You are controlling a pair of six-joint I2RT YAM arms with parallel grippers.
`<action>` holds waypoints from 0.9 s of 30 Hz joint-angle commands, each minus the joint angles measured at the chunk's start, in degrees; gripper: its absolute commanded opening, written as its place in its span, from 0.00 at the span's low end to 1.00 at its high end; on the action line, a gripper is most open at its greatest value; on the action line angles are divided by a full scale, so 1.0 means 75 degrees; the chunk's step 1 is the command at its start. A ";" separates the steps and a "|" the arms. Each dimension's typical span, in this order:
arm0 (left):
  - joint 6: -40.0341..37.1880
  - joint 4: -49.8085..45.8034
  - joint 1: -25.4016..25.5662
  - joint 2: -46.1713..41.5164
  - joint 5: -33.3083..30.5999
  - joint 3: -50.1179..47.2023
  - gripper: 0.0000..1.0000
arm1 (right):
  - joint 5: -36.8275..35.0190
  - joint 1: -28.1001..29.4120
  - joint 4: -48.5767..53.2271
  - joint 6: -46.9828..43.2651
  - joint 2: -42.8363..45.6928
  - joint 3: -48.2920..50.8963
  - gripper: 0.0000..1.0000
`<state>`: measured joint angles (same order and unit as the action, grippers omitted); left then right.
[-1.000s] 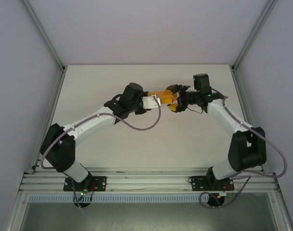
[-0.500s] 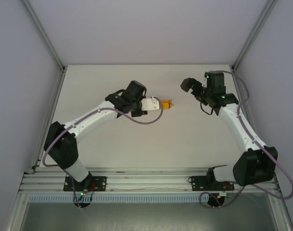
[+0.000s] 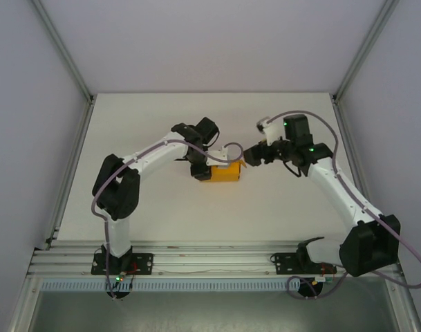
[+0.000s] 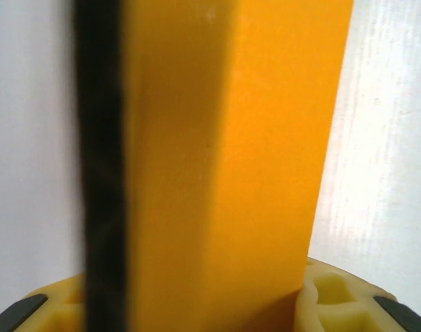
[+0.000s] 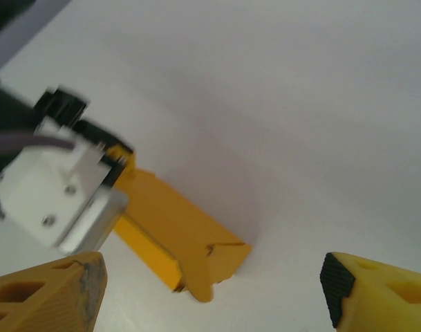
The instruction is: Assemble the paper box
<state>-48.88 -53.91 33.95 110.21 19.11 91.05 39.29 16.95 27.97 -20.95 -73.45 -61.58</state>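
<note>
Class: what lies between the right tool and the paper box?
Nothing stands between them: in the right wrist view, bare white table fills the stretch from the right tool to the paper box's near end.

Bolted to the aluminium rail [image 3: 210, 261], the left arm [image 3: 151, 156] and right arm [image 3: 338, 188] wore white shells with black joints; lilac cables [image 3: 229, 146] trailed well beyond the rail, green lights [image 3: 119, 279] glowed just below it, and the right gripper [image 5: 210, 294] bore orange-yellow fingers [image 5: 48, 294] with black pads [image 5: 333, 280].
</note>
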 commanded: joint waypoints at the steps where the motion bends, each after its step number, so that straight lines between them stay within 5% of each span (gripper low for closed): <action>1: 0.0163 -0.0888 -0.0102 0.0422 0.0307 0.0507 0.32 | -0.0481 0.0259 0.0582 -0.0801 -0.0320 -0.0026 0.78; 18: 0.0401 -0.1433 -0.0215 0.1219 0.0231 0.1268 0.32 | -0.0563 0.0456 0.0328 -0.0443 -0.1826 -0.0508 0.47; 27: 0.0520 -0.1287 -0.0203 0.1219 0.0087 0.1191 0.32 | -0.0812 0.0470 0.0251 -0.0027 -0.2120 -0.0808 0.21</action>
<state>-46.04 -61.76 32.58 117.38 21.67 100.05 34.46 20.12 30.17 -22.59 -88.31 -65.30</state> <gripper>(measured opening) 0.408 0.232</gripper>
